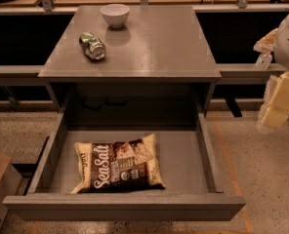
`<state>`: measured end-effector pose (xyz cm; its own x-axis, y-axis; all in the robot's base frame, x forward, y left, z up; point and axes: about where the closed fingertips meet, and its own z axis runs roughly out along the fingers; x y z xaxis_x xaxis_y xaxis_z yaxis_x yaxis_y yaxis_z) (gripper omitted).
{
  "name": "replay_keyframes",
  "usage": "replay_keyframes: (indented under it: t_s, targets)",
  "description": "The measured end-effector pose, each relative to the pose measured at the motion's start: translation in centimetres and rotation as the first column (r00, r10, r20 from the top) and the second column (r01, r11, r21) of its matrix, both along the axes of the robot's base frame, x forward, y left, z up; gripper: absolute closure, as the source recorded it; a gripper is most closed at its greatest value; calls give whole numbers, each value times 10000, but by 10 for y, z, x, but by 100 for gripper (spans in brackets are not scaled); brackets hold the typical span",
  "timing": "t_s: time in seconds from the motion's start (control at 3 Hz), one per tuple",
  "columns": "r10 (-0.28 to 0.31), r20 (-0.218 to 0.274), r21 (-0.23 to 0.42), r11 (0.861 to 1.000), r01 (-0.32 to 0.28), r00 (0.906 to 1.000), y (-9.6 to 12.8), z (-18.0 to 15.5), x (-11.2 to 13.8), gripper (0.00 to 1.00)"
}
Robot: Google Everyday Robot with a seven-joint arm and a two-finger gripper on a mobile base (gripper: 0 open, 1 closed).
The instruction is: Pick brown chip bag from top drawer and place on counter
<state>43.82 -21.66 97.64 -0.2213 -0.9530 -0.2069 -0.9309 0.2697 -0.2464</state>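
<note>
The top drawer [206, 155] is standing pulled out, its floor lying open from above. The brown chip bag [119, 165] is lying flat on that floor, left of middle and close to the front panel, leaving bare floor on its right. The gripper [276, 106] is hanging outside the drawer's right wall, well apart from the bag; it is fully open. On the counter [159, 48], a white bowl [114, 14] is sitting near the back edge and a crushed green can [92, 46] is lying at the left.

Robot lab (end effector [275, 112] at right): grey cabinet [164, 45], taped speckled floor [269, 179]
</note>
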Motion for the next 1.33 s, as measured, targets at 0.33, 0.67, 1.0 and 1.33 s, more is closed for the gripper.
replay_keyframes:
  t_s: [0.33,0.67,1.0,1.33]
  targets:
    - [0,2,0,10000,0,10000,0,0,0,0]
    - [-14,14,654,9979,13,10000,7,-10,1,0]
    - [127,46,1982,9801,-134,9999,22,-39,8,0]
    - [-122,209,3291,9443,47,9997,43,-72,32,0]
